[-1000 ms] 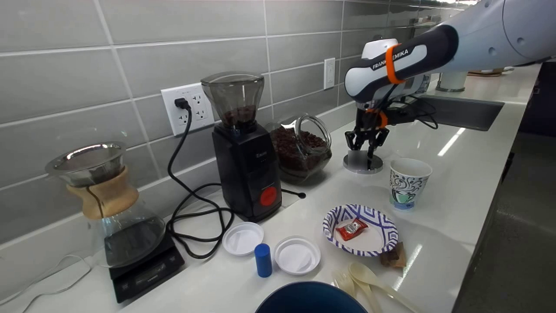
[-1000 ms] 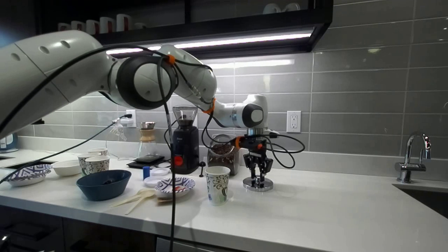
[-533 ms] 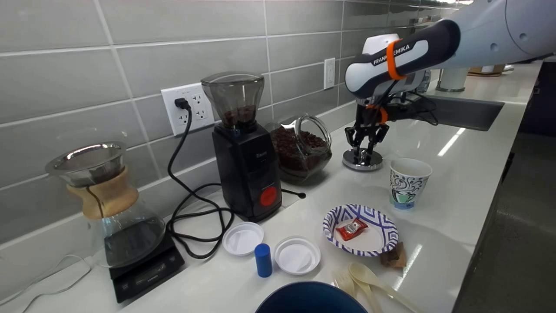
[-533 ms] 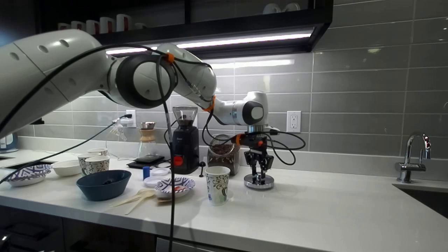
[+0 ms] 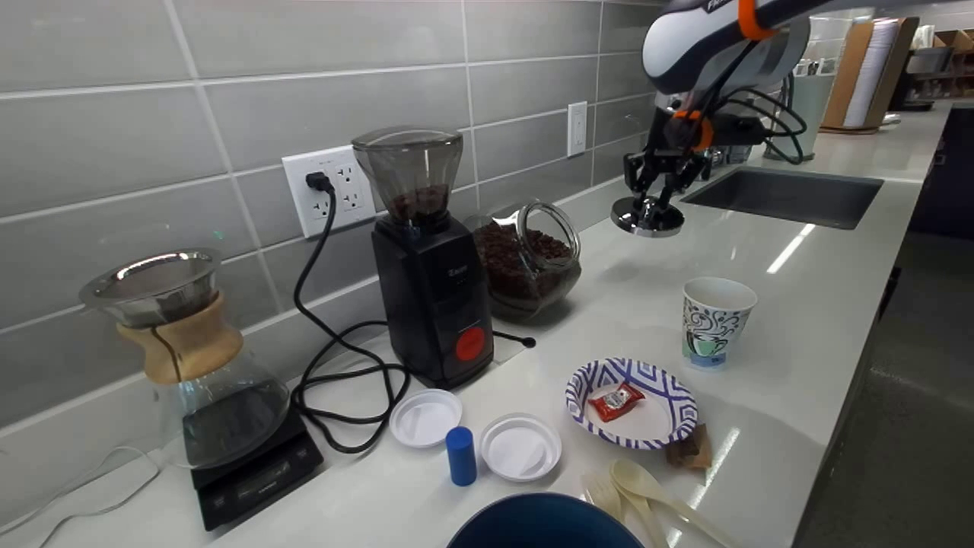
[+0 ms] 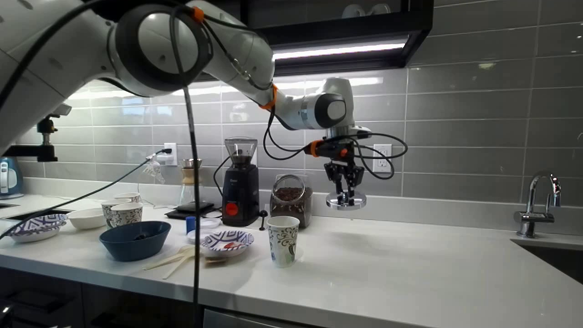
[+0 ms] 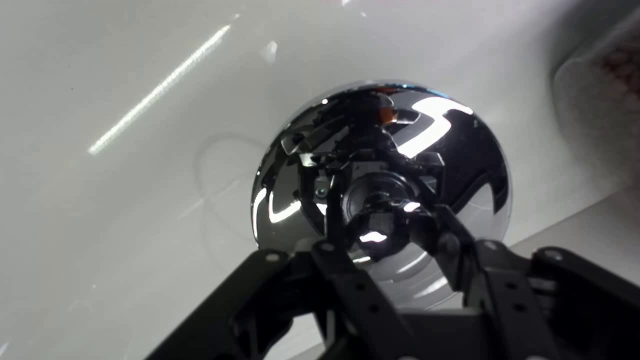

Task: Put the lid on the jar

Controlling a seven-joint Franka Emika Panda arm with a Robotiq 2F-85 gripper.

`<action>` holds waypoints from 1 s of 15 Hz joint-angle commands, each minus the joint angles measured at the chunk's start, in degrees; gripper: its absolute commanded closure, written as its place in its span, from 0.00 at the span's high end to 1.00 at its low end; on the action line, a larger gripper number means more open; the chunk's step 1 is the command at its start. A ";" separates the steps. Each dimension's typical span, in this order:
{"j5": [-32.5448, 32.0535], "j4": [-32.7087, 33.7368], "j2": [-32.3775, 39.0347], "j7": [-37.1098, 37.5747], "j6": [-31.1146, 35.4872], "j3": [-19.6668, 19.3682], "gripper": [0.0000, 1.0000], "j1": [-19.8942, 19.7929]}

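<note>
The lid point(image 5: 647, 222) is a shiny silver disc with a knob in its middle; it also shows in an exterior view point(image 6: 358, 201). My gripper point(image 6: 345, 196) is shut on the knob and holds the lid level above the counter. In the wrist view the lid point(image 7: 360, 120) mirrors the gripper, and the fingers point(image 7: 335, 200) stand on both sides of the knob. The glass jar point(image 5: 521, 278) with dark brown beans stands by the wall, its round mouth open and slanted. The lid is beside the jar, on the sink side, apart from it. Part of the jar point(image 7: 600, 110) shows at the wrist view's right edge.
The black grinder point(image 5: 434, 297) stands close beside the jar. A paper cup point(image 5: 715, 320) and a patterned plate point(image 5: 662, 396) with a red packet stand nearer the front. The tiled wall point(image 6: 464, 136) rises behind. The sink point(image 5: 791, 198) lies beyond the gripper.
The gripper has lifted the lid off the counter, straight up and slightly towards the sink side. The arm rose with it. The jar and other things have not moved.
</note>
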 commanded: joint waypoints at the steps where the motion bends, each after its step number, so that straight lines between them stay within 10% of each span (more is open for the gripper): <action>1: 5.47 -13.43 -10.17 -6.30 9.29 2.74 0.21 -2.35; 12: 29.75 -43.06 -28.40 -41.19 32.97 15.01 0.21 -13.23; 15: 37.36 -51.08 -34.15 -54.30 36.64 23.77 0.21 -20.28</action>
